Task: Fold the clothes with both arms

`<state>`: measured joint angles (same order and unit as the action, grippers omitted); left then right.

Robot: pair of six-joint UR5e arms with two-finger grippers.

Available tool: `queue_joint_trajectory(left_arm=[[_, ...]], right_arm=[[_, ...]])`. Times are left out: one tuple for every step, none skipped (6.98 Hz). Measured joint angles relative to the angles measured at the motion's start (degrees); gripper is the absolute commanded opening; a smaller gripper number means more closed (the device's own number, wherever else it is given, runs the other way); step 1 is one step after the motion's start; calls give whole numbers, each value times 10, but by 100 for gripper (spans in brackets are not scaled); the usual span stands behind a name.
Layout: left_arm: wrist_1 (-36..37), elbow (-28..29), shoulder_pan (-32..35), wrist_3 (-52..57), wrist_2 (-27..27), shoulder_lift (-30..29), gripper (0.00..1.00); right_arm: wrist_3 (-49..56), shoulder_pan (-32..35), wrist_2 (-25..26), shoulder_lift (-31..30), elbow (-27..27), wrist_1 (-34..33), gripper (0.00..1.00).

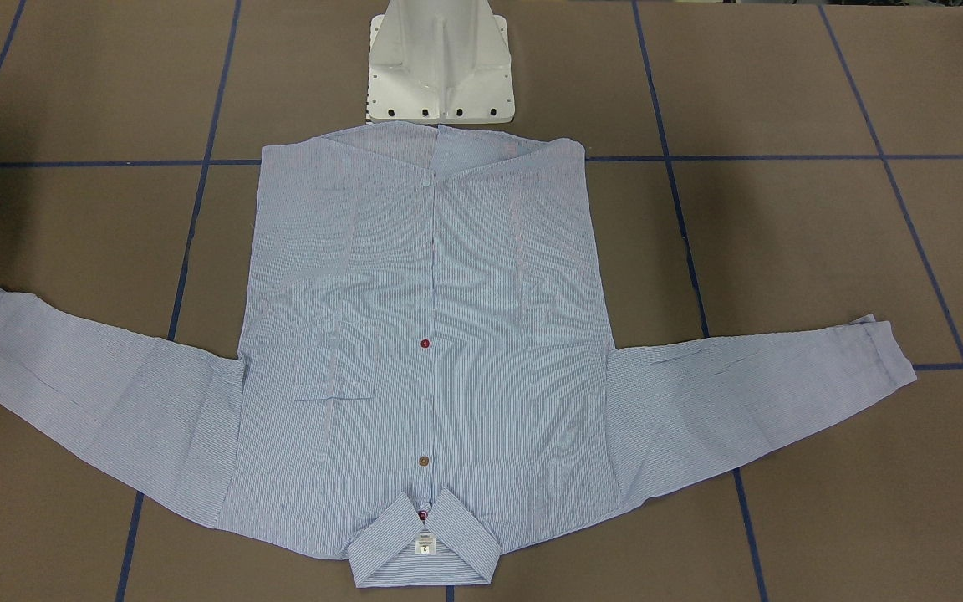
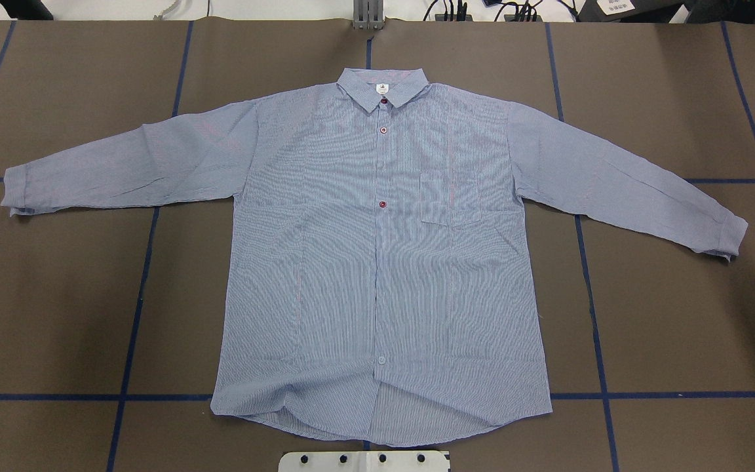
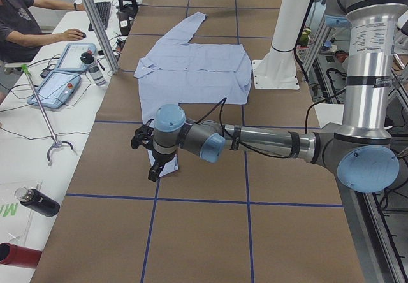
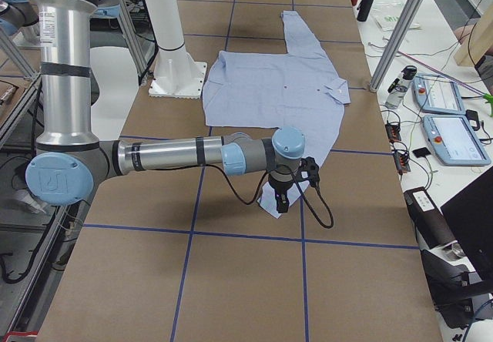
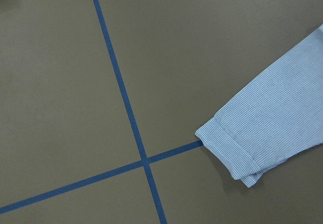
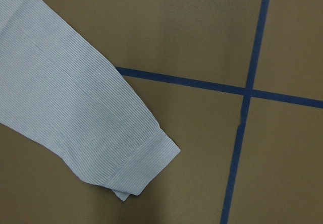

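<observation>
While flat, striped shirt [image 2: 377, 262] sleeves outspread; left end effector [image 3: 152, 167], right end effector [image 4: 283, 198]: openness indiscernible.

A light blue striped shirt [image 2: 377, 262] lies flat on the bench [image 2: 56, 295], front up, buttoned, sleeves spread wide, collar folded down.

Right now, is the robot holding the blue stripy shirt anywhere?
Nothing, it seems. The light blue striped shirt lies flat, both cuffs free; the left gripper and right gripper hover near them.
</observation>
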<state>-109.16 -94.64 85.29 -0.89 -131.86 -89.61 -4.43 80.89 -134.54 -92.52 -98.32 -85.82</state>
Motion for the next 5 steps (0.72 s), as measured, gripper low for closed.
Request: queue_joint_trajectory(left_arm=[[0,5,-1,0,0,0,100],[1,8,-4,-1,1,0,100],[1,7,-8,-1,1,1,100],[0,6,-11,-2,1,3,100],[-1,4,-11,-2,-2,6,100]], right_arm=[[1,0,9,-6,-2,0,100],[1,0,8,-14,-2,4,100],[-1,-1,1,-19,-2,6,100],[-2,-6,-7,-20,-2,7,100],[-5,-20,-14,-18,-2,11,100]])
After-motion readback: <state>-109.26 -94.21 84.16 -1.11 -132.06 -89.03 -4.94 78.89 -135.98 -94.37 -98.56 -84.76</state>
